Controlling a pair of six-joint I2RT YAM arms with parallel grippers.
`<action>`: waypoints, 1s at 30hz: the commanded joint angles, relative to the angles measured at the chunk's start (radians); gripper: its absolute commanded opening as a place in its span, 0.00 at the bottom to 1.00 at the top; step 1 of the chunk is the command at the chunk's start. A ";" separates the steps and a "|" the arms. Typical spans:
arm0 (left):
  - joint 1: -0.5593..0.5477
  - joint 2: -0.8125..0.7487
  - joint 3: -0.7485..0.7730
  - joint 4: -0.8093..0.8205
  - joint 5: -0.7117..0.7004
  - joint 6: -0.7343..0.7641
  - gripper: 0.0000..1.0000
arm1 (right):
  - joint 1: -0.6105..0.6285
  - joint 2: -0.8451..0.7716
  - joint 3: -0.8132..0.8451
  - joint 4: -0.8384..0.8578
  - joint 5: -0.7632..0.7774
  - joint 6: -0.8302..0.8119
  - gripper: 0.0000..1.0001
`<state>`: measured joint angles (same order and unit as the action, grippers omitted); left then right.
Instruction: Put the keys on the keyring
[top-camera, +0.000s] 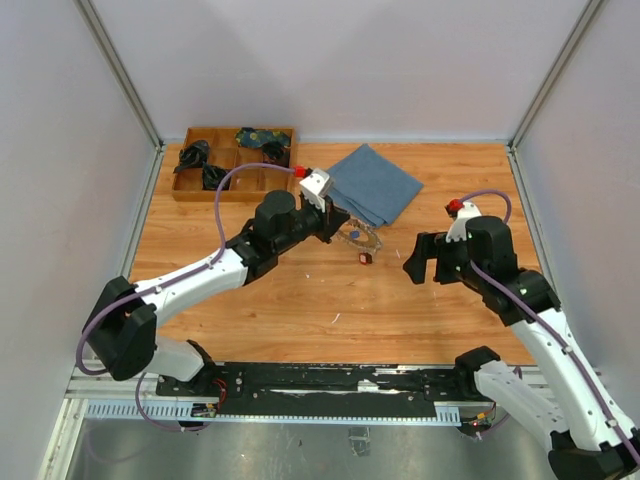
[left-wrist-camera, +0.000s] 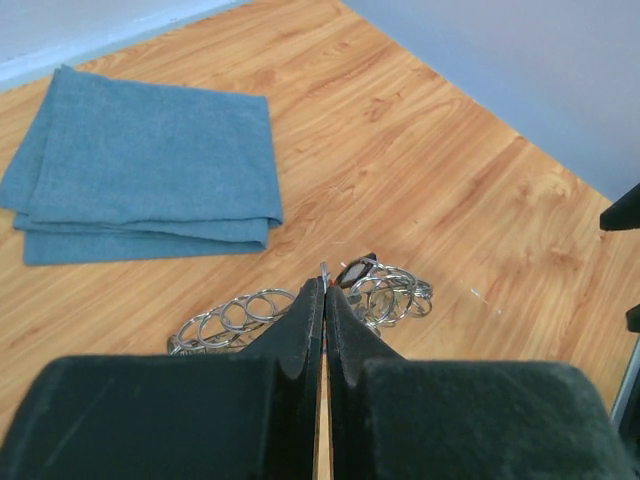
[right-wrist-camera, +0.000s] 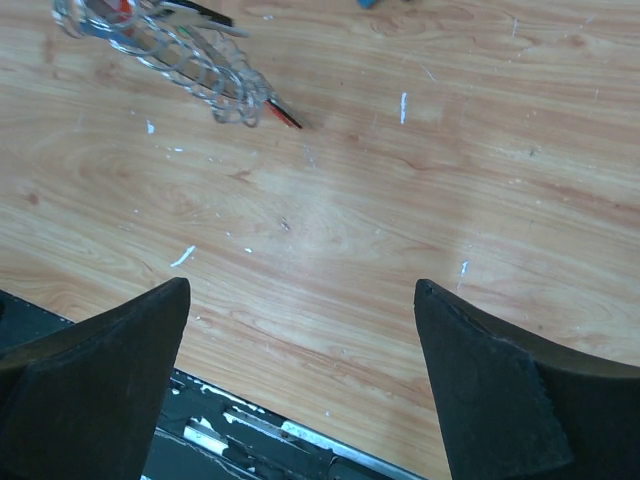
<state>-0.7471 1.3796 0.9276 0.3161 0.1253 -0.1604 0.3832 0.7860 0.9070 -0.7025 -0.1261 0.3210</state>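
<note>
One keyring (left-wrist-camera: 388, 294) lies right at the left end effector's (left-wrist-camera: 324, 288) pinched tips.

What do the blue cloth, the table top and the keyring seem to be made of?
The blue cloth: soft fabric, matte and slightly fuzzy, folded in limp layers.
The table top: wood or wood-look laminate, smooth, with plank-like grain; which of the two is unclear.
The keyring: metal, silvery and shiny, with bright glints on its thin coils.

No readable text or labels anywhere here.
</note>
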 joint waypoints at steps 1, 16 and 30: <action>0.005 -0.015 -0.057 0.149 0.024 -0.053 0.04 | -0.016 -0.062 -0.017 0.017 -0.035 0.035 0.95; 0.005 -0.289 -0.464 0.133 -0.025 -0.174 0.25 | -0.015 -0.163 -0.063 0.035 -0.110 -0.032 0.98; 0.005 -0.703 -0.322 -0.489 -0.277 -0.240 0.92 | -0.015 -0.212 0.133 -0.101 0.008 -0.150 0.98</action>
<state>-0.7475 0.7563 0.4953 0.0586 -0.0158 -0.3695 0.3809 0.6098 0.9562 -0.7628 -0.1707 0.2428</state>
